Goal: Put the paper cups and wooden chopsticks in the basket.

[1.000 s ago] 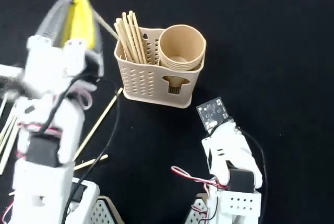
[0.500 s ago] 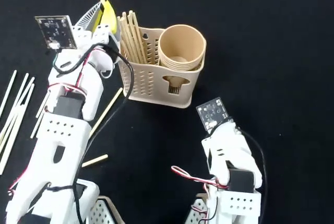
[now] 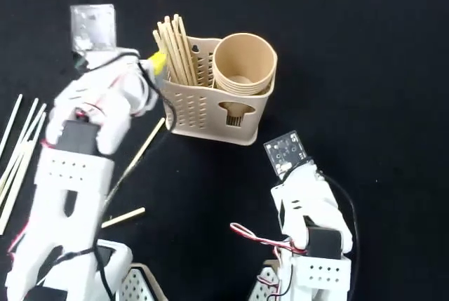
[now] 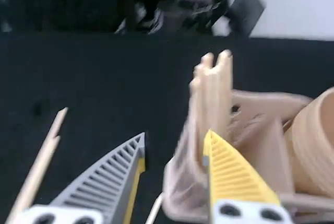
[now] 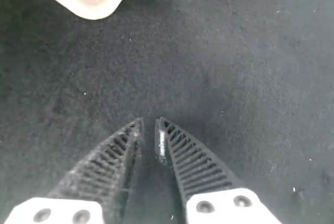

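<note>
Cups (image 3: 244,62) and some chopsticks (image 3: 175,45) sit in the basket (image 3: 203,115), loose sticks (image 3: 17,154) lie near the worktop's (image 3: 365,69) left edge, and the left pincer (image 4: 175,134) is open, seemingly empty.

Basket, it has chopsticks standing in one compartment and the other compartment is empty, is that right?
Not quite. The basket does have chopsticks standing in one compartment, but the other compartment is not empty: it holds stacked paper cups. The high view shows this.

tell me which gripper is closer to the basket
Left. The left gripper is right beside the basket; the right gripper is over the black table, apart from the basket's corner.
</note>
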